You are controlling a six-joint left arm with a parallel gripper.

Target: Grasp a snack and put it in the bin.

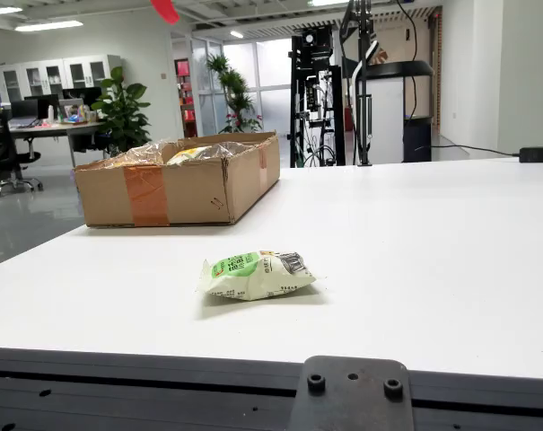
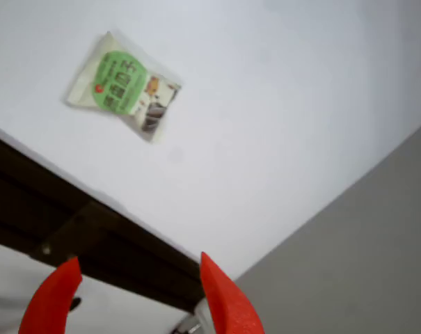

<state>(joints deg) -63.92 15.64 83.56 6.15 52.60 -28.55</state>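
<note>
Lying flat on the white surface (image 1: 433,251) in the fixed view: a green-and-white snack (image 1: 257,274), near the front edge, alone and well apart from everything else. Farther back at 11 o'clock from the snack: a cardboard bin (image 1: 177,189), brown tape down its front wall, already holding clear-wrapped packets (image 1: 204,152) heaped above the rim. High at 12 o'clock, at the very top edge: a small red tip, apparently part of the gripper (image 1: 165,9), far above the surface.

In the gripper view: red fingers (image 2: 227,303) at the bottom, spread wide apart, nothing between them and nothing touched. Snack (image 2: 123,85) at 11 o'clock from the gripper (image 2: 137,296), well away, tilted on the white surface, label up. Dark surface edge running diagonally between snack and gripper; grey floor at 3 o'clock.

Beyond the surface in the fixed view: black rig (image 1: 316,94) at 1 o'clock, plant (image 1: 123,108) and desks at 10 o'clock.
</note>
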